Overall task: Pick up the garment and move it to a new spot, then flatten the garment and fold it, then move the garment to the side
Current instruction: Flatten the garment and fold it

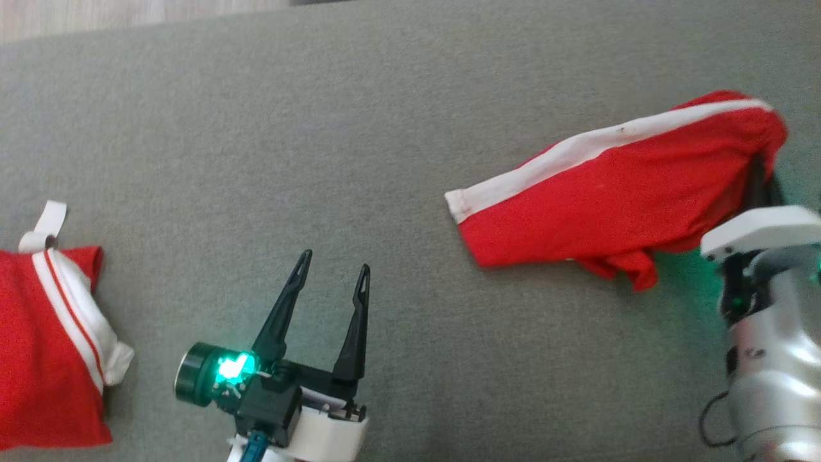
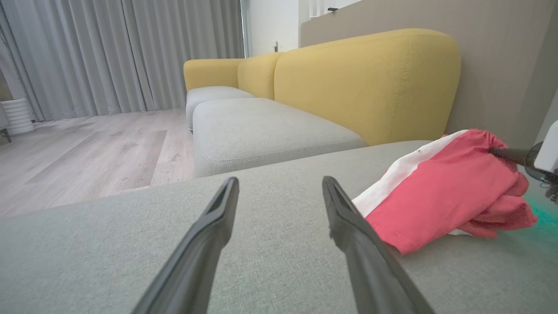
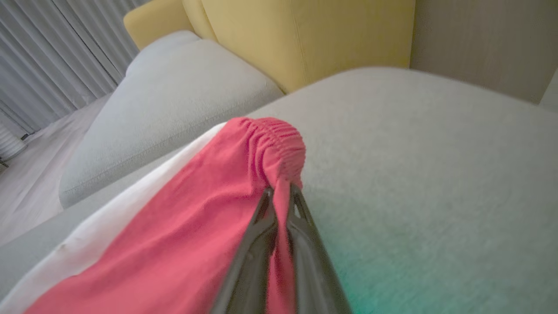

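The garment [image 1: 609, 199] is red with a white side stripe and lies crumpled at the right of the grey cushion [image 1: 321, 128]. My right gripper [image 1: 761, 179] reaches in from the right edge, shut on the garment's gathered elastic waistband. In the right wrist view the fingertips [image 3: 281, 189] pinch the red cloth [image 3: 196, 226] and lift that end slightly. My left gripper [image 1: 335, 260] rests open at the lower middle, well left of the garment, with nothing between its fingers. In the left wrist view the garment [image 2: 436, 196] lies to the right of the left gripper [image 2: 280, 181].
A second red garment with white trim [image 1: 45, 346] lies at the cushion's left edge. A yellow sofa back [image 2: 366, 83] and another grey seat [image 2: 270, 126] stand beyond the cushion, with wooden floor [image 2: 87, 148] and curtains behind.
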Controlling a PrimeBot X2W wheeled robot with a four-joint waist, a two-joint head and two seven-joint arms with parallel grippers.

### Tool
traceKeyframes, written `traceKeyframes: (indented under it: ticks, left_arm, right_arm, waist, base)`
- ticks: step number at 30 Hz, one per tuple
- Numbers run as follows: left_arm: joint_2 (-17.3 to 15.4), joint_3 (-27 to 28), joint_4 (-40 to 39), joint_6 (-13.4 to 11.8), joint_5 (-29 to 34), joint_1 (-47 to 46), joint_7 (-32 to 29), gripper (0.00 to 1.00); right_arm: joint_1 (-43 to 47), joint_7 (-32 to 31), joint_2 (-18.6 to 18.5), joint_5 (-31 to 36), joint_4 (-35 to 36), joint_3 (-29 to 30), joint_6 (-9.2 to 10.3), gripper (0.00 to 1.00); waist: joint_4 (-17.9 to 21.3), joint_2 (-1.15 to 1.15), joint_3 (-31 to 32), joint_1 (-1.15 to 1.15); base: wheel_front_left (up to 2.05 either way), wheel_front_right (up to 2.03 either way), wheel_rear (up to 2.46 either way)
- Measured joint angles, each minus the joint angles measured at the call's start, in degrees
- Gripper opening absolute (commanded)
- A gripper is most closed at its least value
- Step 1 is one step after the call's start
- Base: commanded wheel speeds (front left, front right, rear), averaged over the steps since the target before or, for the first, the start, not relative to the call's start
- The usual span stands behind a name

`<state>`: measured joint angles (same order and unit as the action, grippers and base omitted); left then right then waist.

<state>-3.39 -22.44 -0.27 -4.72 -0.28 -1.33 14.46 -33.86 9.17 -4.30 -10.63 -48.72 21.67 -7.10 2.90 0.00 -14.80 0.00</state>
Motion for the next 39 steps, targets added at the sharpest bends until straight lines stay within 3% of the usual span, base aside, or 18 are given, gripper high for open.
traceKeyframes:
  ticks: [7, 14, 18, 20, 21, 25, 26, 27, 32, 36, 39]
  left_arm:
    - [-0.5, 0.2, 0.0, 0.0, -0.1, 0.0, 0.0, 1.0]
    - [-0.8, 0.4, -0.1, -0.1, -0.5, 1.0, 0.0, 1.0]
    - [-0.8, 0.6, -0.1, -0.1, -1.2, 2.0, 0.0, 1.0]
    - [-0.8, 0.6, -0.1, -0.1, -1.3, 2.1, 0.0, 1.0]
    - [-0.8, 0.6, -0.1, -0.1, -1.3, 2.1, 0.0, 1.0]
    - [-0.7, 0.9, 0.2, 0.0, -1.8, 2.1, 0.0, 1.0]
    - [-0.7, 1.3, 0.3, 0.0, -1.8, 2.2, 0.0, 1.0]
    - [-0.6, 1.7, 0.4, 0.0, -1.8, 2.3, 0.0, 1.0]
    - [-0.5, 3.1, 0.7, 0.0, -2.6, 2.8, 0.0, 1.0]
    - [-0.5, 3.8, 1.4, 1.4, -4.3, 2.8, 0.0, 1.0]
    - [-0.2, 3.4, 3.8, 4.2, -7.5, 1.8, 0.0, 1.0]
  right_arm:
    - [-5.7, 4.6, -5.1, 1.2, 7.7, -3.4, 0.0, 0.0]
    - [-6.9, 3.8, -4.4, 0.3, 21.0, -18.5, 0.0, 0.0]
    - [2.6, 1.7, -2.2, 1.0, 25.1, -26.6, 0.0, 0.0]
    - [10.3, 1.3, -0.1, -0.8, 24.7, -30.9, 0.0, 0.0]
    - [10.3, 1.3, -0.1, -0.8, 24.7, -30.9, 0.0, 0.0]
    - [23.9, 1.2, 1.2, -4.9, 21.9, -40.7, 0.0, 0.0]
    - [25.5, 1.5, 1.1, -6.7, 21.8, -43.2, 0.0, 0.4]
    - [26.2, 1.9, 1.0, -8.7, 22.0, -45.8, 0.0, 1.0]
    - [24.5, 4.3, 1.2, -10.6, 25.1, -51.0, 0.0, 1.0]
    - [24.2, 5.1, 1.2, -6.4, 28.8, -46.5, 0.0, 1.0]
    - [26.5, 5.2, 1.1, -1.2, 36.9, -40.2, 0.0, 1.0]
  waist:
    - [1.9, 0.0, 4.1, 0.0]
    - [2.0, 0.0, 8.2, -0.01]
    - [0.4, 0.0, 8.7, -0.01]
    - [-0.6, 0.0, 8.8, -0.01]
    - [-0.6, 0.0, 8.8, -0.01]
    - [-2.4, 0.0, 8.5, -0.01]
    - [-2.6, 0.0, 8.4, -0.01]
    - [-2.8, 0.0, 8.4, -0.01]
    - [-2.5, 0.0, 8.6, -0.01]
    - [-1.1, 0.0, 8.7, 0.0]
    - [0.8, 0.0, 8.4, 0.0]
  base:
    - [0.0, 0.0, 0.0]
    - [0.0, 0.0, 0.0]
    - [0.0, 0.0, 0.0]
    - [0.0, 0.0, 0.0]
    - [0.0, 0.0, 0.0]
    - [0.0, 0.0, 0.0]
    - [0.0, 0.0, 0.0]
    - [0.0, 0.0, 0.0]
    - [0.0, 0.0, 0.0]
    - [0.0, 0.0, 0.0]
    - [0.0, 0.0, 0.0]
